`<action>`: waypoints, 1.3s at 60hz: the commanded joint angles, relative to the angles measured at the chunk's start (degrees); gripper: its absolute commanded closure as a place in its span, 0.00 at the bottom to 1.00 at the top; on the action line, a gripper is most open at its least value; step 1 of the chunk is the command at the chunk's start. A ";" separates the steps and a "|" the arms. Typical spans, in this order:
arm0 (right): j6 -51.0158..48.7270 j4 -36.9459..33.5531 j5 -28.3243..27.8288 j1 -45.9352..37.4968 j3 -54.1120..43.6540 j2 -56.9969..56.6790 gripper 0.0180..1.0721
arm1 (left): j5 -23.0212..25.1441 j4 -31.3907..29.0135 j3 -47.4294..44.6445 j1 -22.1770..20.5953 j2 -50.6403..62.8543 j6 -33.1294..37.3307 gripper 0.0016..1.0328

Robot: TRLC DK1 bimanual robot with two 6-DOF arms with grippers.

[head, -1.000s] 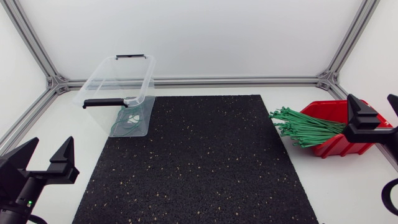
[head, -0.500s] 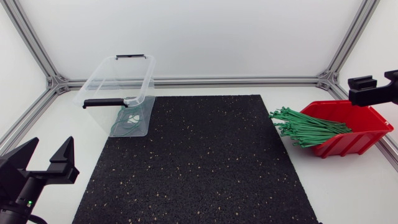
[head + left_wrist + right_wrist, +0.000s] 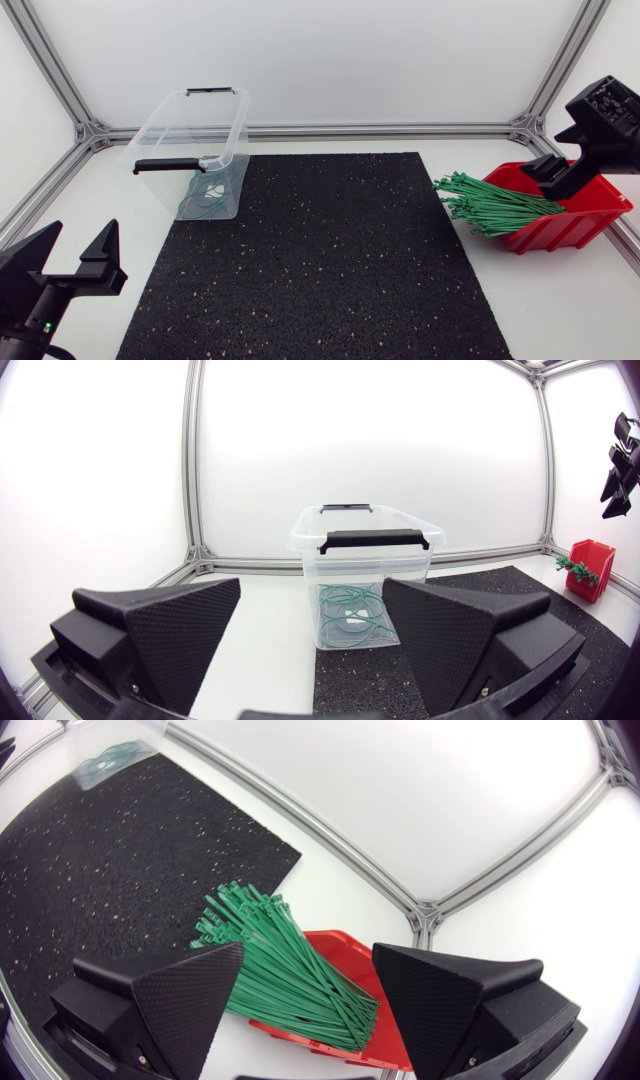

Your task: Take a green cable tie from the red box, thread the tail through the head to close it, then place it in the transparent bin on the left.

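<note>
Green plastic cable ties (image 3: 495, 208) are lying in one thick bundle at three o'clock of the table, one end resting in the box and the other fanning out over its low front lip toward nine o'clock. That overhang is leaving single strands easy to reach.

Largest first: the clear plastic bin with black clip handles (image 3: 190, 150) is standing at ten o'clock, open-topped, with a few closed green tie loops (image 3: 205, 195) curled on its floor. I'd say it is sitting there so the left arm can drop finished ties in.

The red open-fronted plastic box (image 3: 590, 215) is sitting at three o'clock, just off the mat's edge, mouth facing the middle.

The right black wedge-fingered gripper (image 3: 556, 176) is hanging over that box, fingers spread wide with nothing between them. In its own wrist view the bundle (image 3: 290, 970) is showing below the gap between the fingers (image 3: 190, 995), apart from them, so no tie is taken yet. It looks to be lining up for the pick.

The left black wedge-fingered gripper (image 3: 80, 240) is parked down at eight o'clock, fingers wide apart and empty, facing the bin (image 3: 365, 575). It seems to be waiting to help with the threading.

Underneath, a white tabletop (image 3: 560, 300) is carrying a black rubber mat flecked with pale specks (image 3: 320, 260) at the centre, likely giving grip for the threading work. Silver aluminium frame rails (image 3: 380, 130) are running along the table's far edge.
</note>
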 commanded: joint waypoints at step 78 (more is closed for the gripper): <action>-45.67 -8.44 -5.44 -2.29 -7.15 14.26 0.67 | -0.15 -0.60 -2.42 0.22 -0.23 -0.97 0.04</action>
